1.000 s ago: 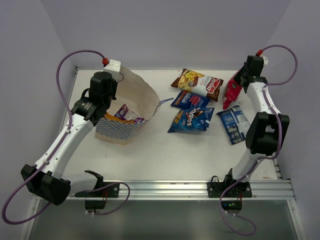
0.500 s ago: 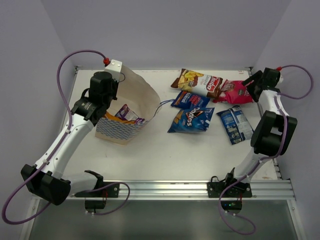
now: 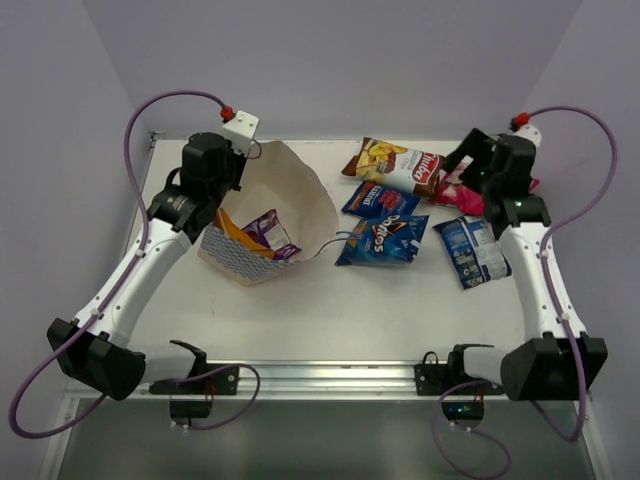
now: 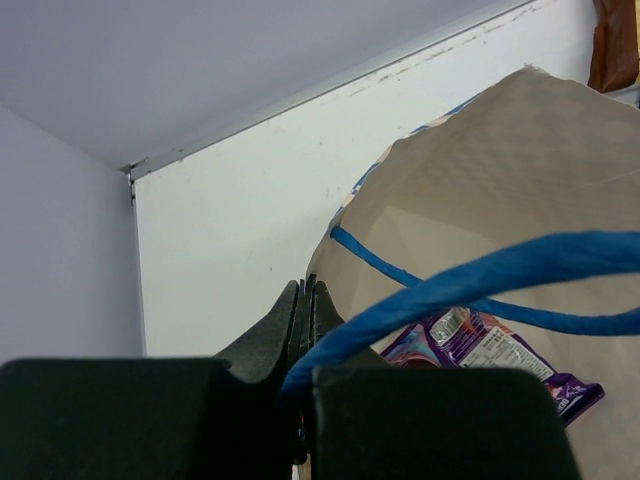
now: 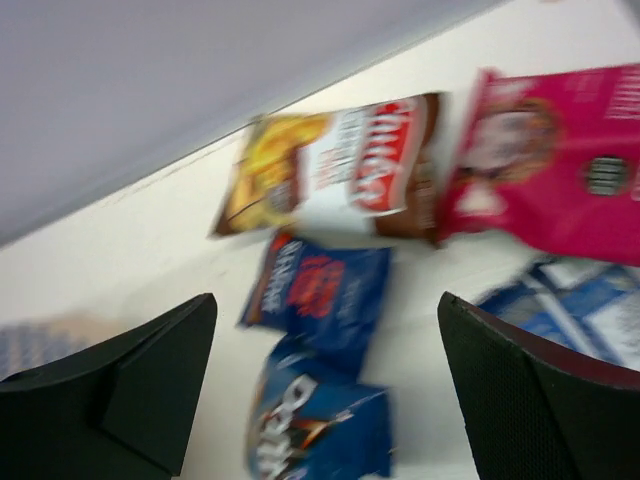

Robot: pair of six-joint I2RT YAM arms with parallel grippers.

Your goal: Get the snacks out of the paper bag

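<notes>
Leftward, paper bag holding purple packet, left end effector clamping handle, right end effector open, empty

White table, paper bag, snacks (five packets)

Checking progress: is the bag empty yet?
Not empty: a purple packet and an orange one lie inside the bag, seen from above.

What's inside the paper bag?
Inside the paper bag I can see a purple packet and, beside it, an orange packet. Whatever lies under them or deeper down is covered by the bag's sides, so I cannot tell.
</notes>
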